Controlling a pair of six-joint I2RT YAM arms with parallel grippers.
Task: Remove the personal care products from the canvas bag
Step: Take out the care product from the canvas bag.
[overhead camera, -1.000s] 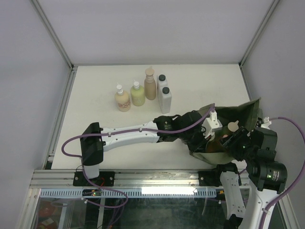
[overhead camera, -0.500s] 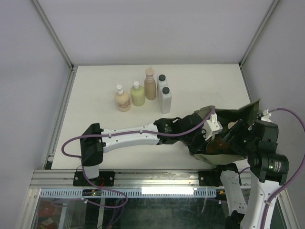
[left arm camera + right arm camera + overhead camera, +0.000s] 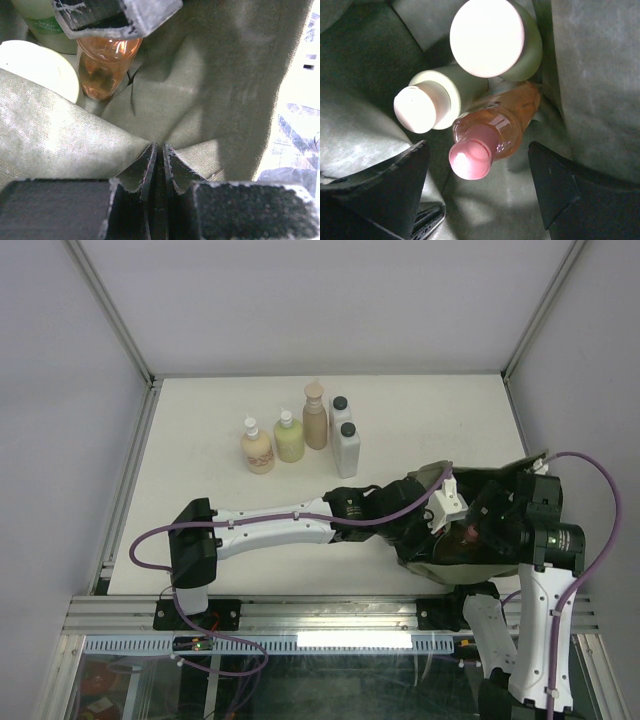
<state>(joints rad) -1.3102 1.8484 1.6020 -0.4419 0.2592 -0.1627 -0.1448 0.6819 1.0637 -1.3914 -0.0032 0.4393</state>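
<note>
The olive canvas bag (image 3: 430, 558) lies at the table's near right. My left gripper (image 3: 157, 150) is shut on a fold of its fabric at the rim, also seen from the top (image 3: 425, 530). My right gripper (image 3: 477, 147) is open inside the bag, its jaws on either side of an orange bottle (image 3: 512, 117) with a pink cap, apart from it. The orange bottle also shows in the left wrist view (image 3: 105, 70). Beside it stand a pale green bottle (image 3: 452, 92) and a wide cream cap (image 3: 487, 37). From the top, my right gripper (image 3: 482, 528) is sunk into the bag's mouth.
Several bottles stand on the table at the back: tan (image 3: 258, 450), yellow-green (image 3: 289, 439), tall beige (image 3: 315, 420), and two white ones with black caps (image 3: 346, 450). The right wall of the enclosure (image 3: 580, 390) runs close to the bag.
My right wrist has swung further over and down into the bag's mouth, and the bag's upright right flap still stands. My left arm has stayed holding the rim.
</note>
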